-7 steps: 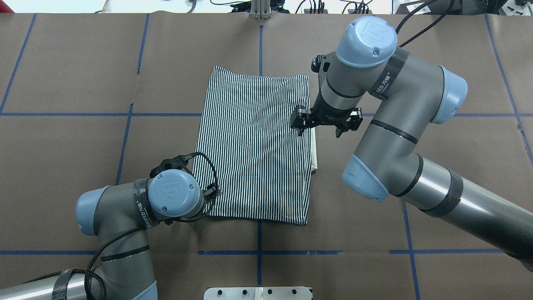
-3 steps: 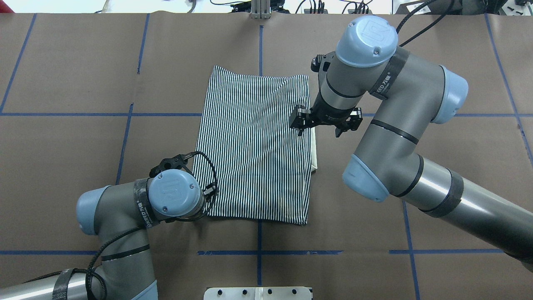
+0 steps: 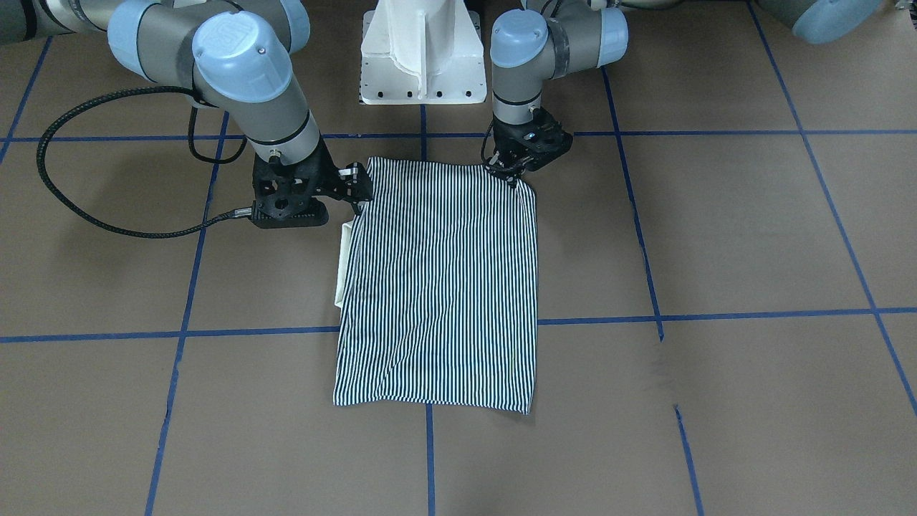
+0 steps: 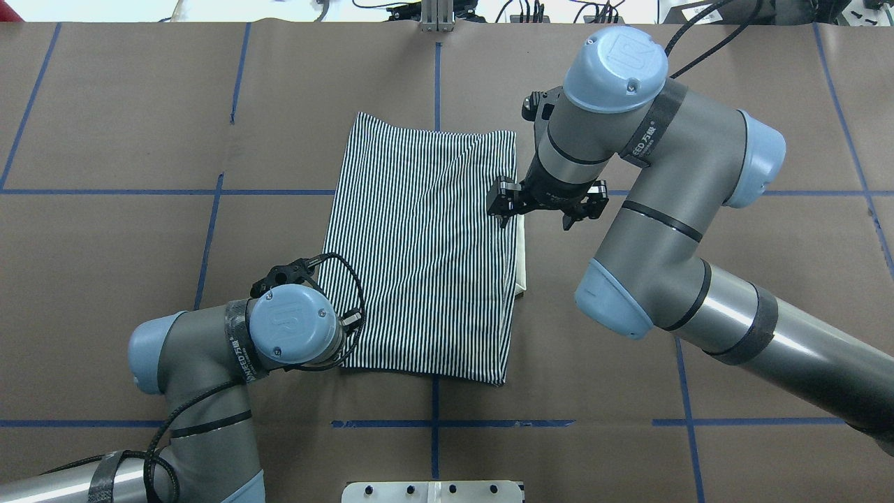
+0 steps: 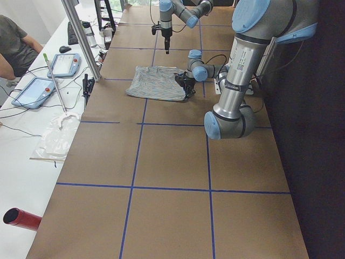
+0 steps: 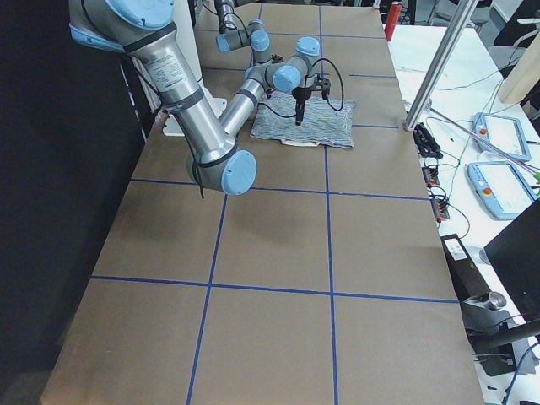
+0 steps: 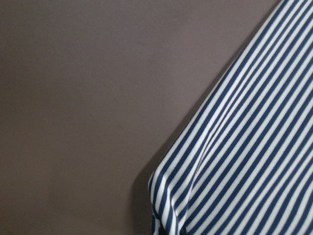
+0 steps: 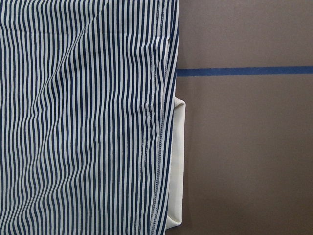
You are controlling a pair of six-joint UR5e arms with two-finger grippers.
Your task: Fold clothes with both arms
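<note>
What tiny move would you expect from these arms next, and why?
Probably the right gripper moves toward the shirt's near right corner to pinch it: the left gripper already pinches a raised corner, while the right hangs open above flat cloth.

The polo shirt (image 4: 426, 251), in thin navy-and-white stripes, lies folded into a tall rectangle, mostly flat with a few soft creases (a strip of white collar (image 4: 521, 258) pokes out at its right edge). The left arm (image 4: 195, 349) reaches in low from the near left. Its left gripper (image 3: 513, 174) pinches the shirt's near left corner, slightly raised. The right arm (image 4: 663, 209) hangs over the right edge, with the right gripper (image 4: 535, 218) spread high above the cloth.
</note>
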